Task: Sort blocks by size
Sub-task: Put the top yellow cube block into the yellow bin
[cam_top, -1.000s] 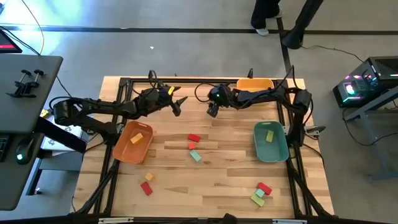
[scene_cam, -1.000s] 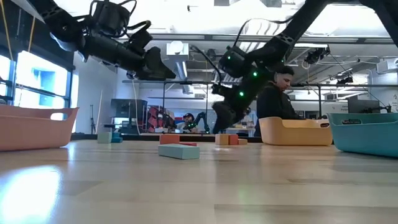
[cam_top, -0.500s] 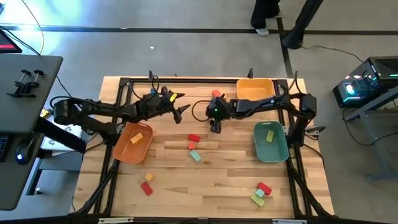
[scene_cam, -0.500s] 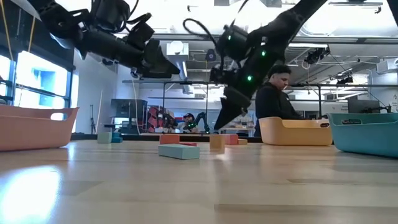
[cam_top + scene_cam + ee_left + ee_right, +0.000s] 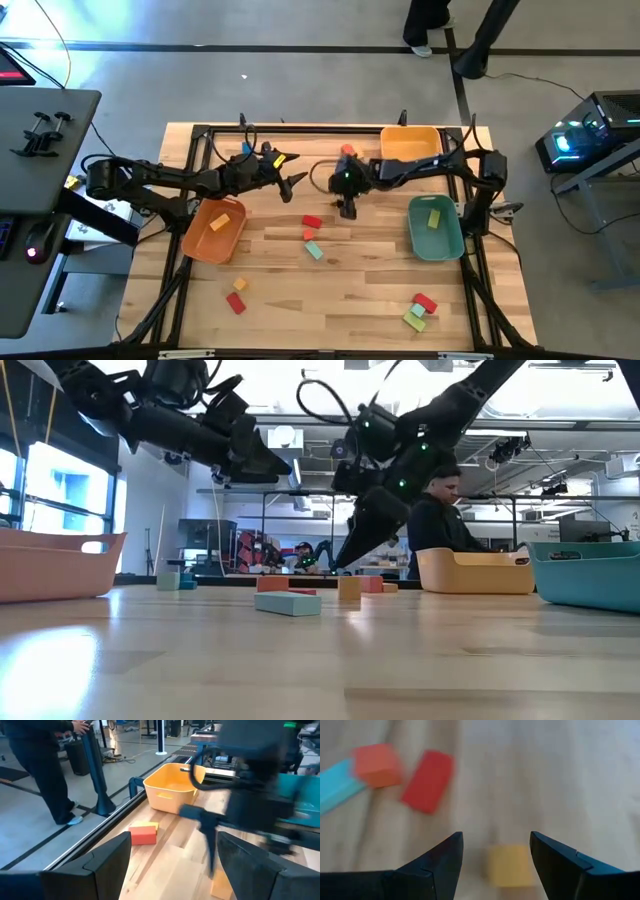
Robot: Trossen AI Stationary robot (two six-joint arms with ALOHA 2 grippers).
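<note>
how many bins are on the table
3: an orange bin on the left side, a yellow bin at the far edge, and a teal bin on the right side. None appears hidden.

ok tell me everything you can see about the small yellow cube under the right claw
The yellow cube is a small, plain, matte painted block, sitting flat on the wooden table, apart from the other blocks. The right claw hangs open just above it, fingers either side, not touching. In the low view the cube stands alone, upright, beneath that claw. A red bar lies farther off.
</note>
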